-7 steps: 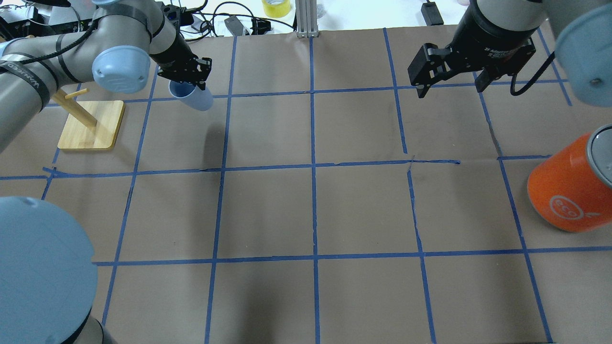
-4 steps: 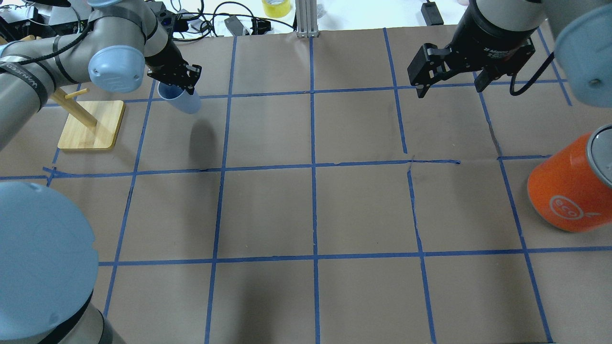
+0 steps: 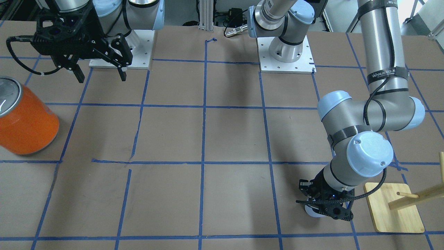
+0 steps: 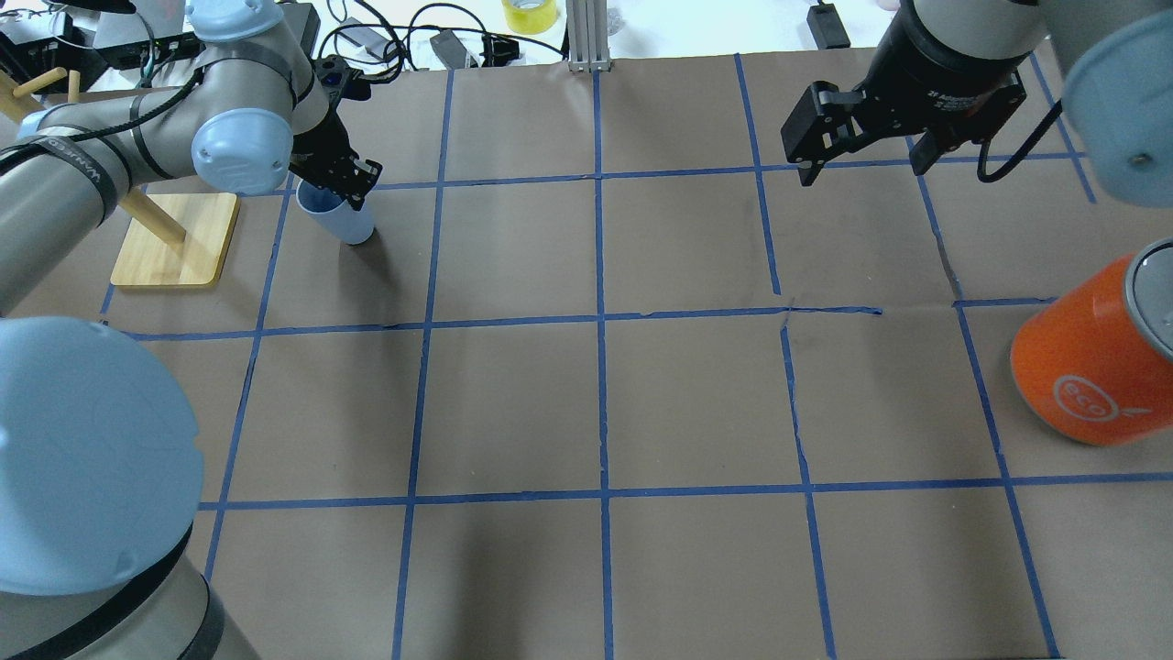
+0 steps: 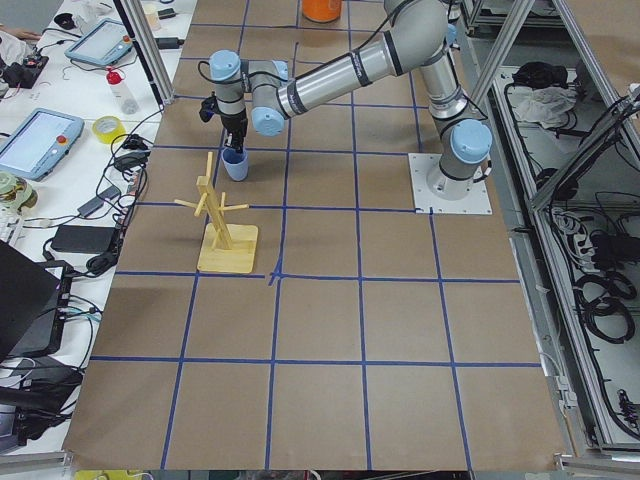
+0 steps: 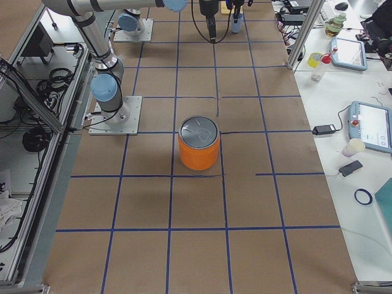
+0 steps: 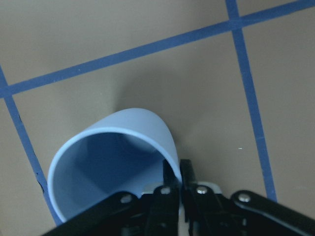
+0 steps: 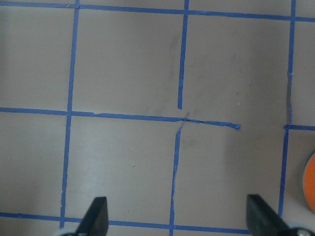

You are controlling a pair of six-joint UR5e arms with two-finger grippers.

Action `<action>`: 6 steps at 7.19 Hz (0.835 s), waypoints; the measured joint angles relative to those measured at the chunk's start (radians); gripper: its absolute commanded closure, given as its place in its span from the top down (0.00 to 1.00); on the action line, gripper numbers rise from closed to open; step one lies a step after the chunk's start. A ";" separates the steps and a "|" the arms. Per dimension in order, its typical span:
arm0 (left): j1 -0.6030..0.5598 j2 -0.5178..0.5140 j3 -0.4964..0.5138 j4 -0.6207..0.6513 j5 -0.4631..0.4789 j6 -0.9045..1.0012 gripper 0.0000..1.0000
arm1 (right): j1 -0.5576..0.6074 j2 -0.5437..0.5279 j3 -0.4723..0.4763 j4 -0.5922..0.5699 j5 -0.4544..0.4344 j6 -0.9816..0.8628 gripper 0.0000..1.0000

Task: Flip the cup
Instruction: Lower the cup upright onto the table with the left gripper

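Overhead exterior shows the small pale blue tapered plastic cup (image 4: pixel 346 218) near the tabletop's edge opposite the robot, on the robot's left half. It is mouth-up and leans slightly, with its base down at the brown paper; whether it touches the paper cannot be told. The left gripper (image 4: pixel 341 188) comes down on its rim. In the left wrist view the black fingers (image 7: pixel 172 178) are nearly closed and pinch the cup's (image 7: pixel 115 160) wall, one inside the bluish interior and one outside. In the front-facing view the same gripper (image 3: pixel 329 209) hides most of the cup (image 3: pixel 311 211). Just beside it, toward the left end, stands a light wooden peg stand on a square bamboo base (image 4: pixel 176 240). The right gripper (image 4: pixel 863 172) hangs above the paper about midway between the robot's edge and the opposite edge, on the robot's right half, its jaws spread wide with nothing between them, as its wrist view shows by the two separated fingertips (image 8: pixel 96 216). A large orange cylindrical can with a silver top (image 4: pixel 1086 367) stands on the robot's right half, well apart from the cup.
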 measured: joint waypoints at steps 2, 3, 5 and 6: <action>0.000 -0.002 -0.002 0.006 -0.010 -0.005 0.81 | 0.000 0.000 0.000 0.000 0.000 0.000 1.00; 0.000 0.002 0.000 0.006 -0.010 -0.007 0.84 | -0.001 0.000 0.000 0.000 -0.001 0.000 1.00; -0.002 0.041 0.013 -0.046 -0.003 -0.011 0.86 | -0.001 -0.001 0.000 0.001 -0.006 0.000 1.00; -0.010 0.087 0.027 -0.119 -0.001 -0.030 0.87 | -0.001 -0.002 0.000 0.002 -0.007 0.000 1.00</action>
